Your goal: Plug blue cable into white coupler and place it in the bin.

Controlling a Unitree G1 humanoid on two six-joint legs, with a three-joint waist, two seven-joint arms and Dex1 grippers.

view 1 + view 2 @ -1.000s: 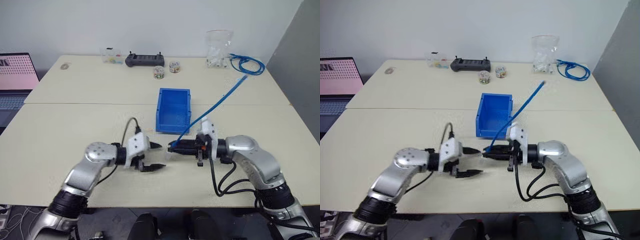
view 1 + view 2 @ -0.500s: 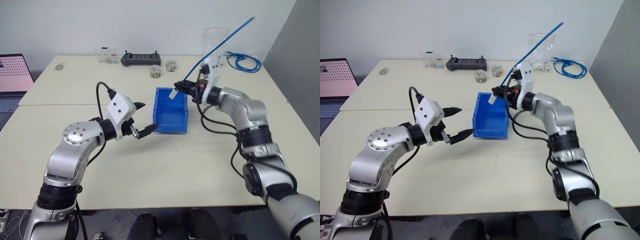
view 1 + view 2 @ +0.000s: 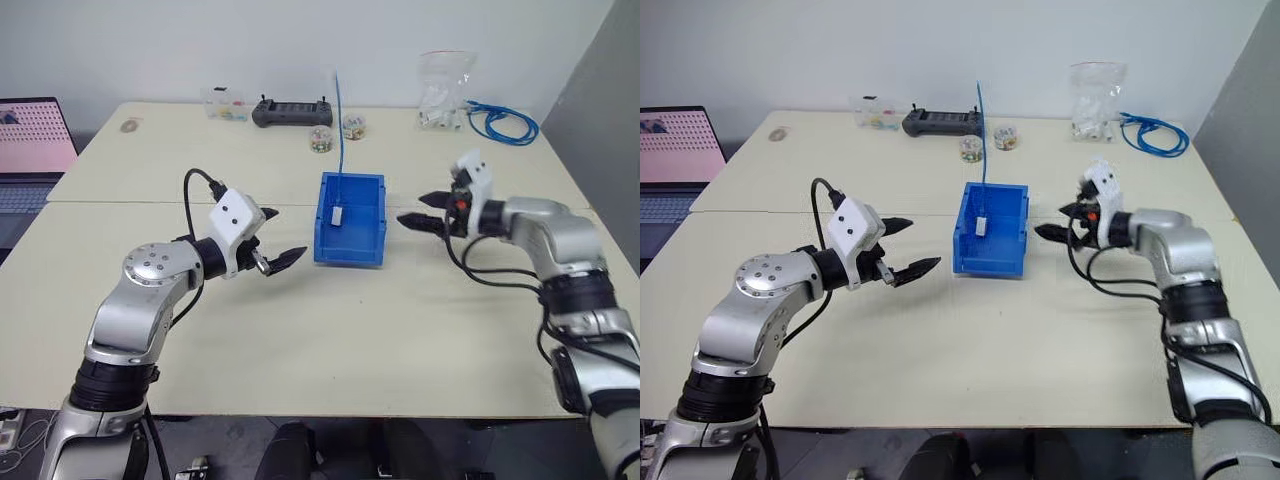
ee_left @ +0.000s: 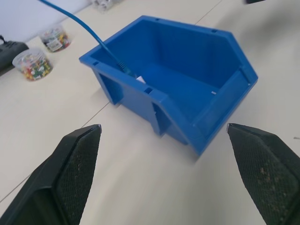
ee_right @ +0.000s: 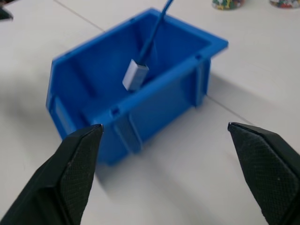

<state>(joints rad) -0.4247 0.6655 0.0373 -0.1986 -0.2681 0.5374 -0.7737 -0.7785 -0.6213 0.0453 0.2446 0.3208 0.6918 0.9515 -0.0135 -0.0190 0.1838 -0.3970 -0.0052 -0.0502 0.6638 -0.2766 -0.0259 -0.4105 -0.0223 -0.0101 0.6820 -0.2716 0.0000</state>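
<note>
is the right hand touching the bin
Apart. The left eye view shows bare table between the open right hand and the bin.

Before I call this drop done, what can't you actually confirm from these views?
- Whether the white coupler has landed: right wrist view blurs it above the bin floor.
- Plug seating: too small in the head views.
- Far end of the blue cable: cut off by the right wrist view's edge.
- Coupler in the left wrist view: mostly behind the bin wall.

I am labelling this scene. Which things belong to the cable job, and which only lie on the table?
For the job: blue cable, white coupler, bin.
Lying about: black controller, two small jars, clear bag, coiled blue cable, laptop.
</note>
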